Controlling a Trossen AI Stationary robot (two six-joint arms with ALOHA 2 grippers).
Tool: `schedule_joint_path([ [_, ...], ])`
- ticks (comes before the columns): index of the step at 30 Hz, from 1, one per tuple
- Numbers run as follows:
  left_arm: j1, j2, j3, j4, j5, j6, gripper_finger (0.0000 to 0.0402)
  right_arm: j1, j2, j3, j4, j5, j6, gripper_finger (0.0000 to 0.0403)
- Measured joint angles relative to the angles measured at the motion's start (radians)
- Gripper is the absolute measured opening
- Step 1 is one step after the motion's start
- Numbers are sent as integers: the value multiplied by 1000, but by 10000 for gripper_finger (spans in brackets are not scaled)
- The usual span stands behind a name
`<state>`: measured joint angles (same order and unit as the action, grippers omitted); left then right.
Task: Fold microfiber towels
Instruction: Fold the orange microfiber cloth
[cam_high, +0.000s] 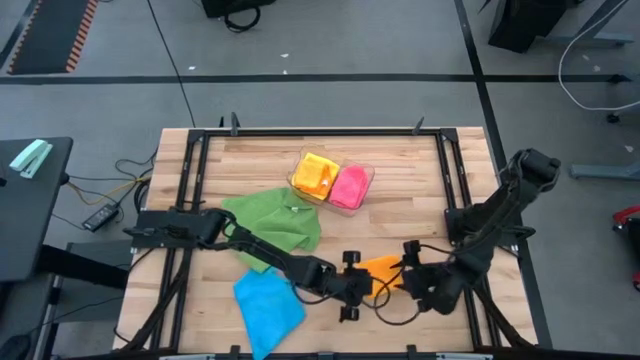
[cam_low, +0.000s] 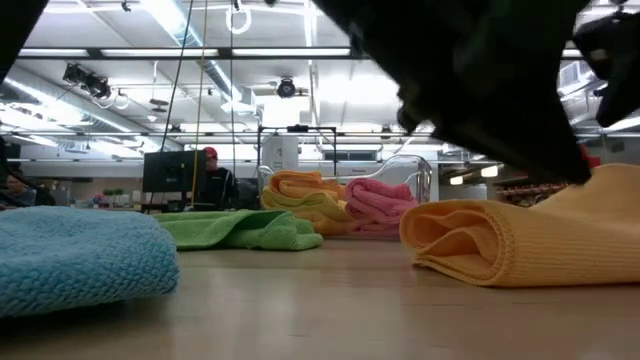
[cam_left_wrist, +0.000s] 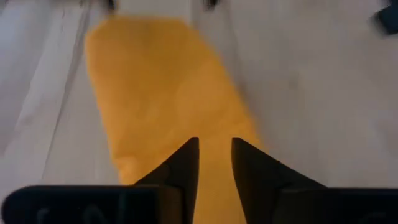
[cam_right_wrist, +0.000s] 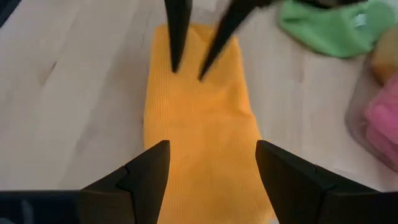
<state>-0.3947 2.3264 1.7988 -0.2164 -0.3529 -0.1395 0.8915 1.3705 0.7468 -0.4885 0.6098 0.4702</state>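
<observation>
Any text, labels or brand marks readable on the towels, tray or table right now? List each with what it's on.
No readable text in any view.
Green towel: a small white tag shows, too small to read.
Orange towel, blue towel, the pink and yellow towels in the clear tray: plain, no markings.
Background monitor: dark, nothing legible.

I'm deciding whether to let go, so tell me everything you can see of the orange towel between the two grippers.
The orange towel is a soft, finely ribbed cloth, folded into a long narrow strip and lying flat on the wooden table near its front edge. The low view shows a rounded, doubled fold at one end. The left gripper is over one end with its fingers slightly parted, and the right gripper stands open above the other end. Whether either one touches the cloth cannot be told. Nothing else touches it.
</observation>
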Motion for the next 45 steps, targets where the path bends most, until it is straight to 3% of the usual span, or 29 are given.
schedule_joint_path([
  [4,23,35,0,-10,0,-34,121,57,-44,-120,152,47,45,248],
  [11,43,64,0,-9,3,-88,130,26,-30,-288,439,92,72,248],
  [20,45,64,0,-23,15,-111,123,28,-23,-451,511,8,331,248],
  [28,44,64,0,-24,17,-111,128,35,-50,-376,451,-22,247,248],
  [35,44,64,0,-25,17,-108,123,29,-73,-316,461,90,78,248],
  [45,44,63,0,-25,17,-109,130,-19,73,-318,536,55,79,248],
])
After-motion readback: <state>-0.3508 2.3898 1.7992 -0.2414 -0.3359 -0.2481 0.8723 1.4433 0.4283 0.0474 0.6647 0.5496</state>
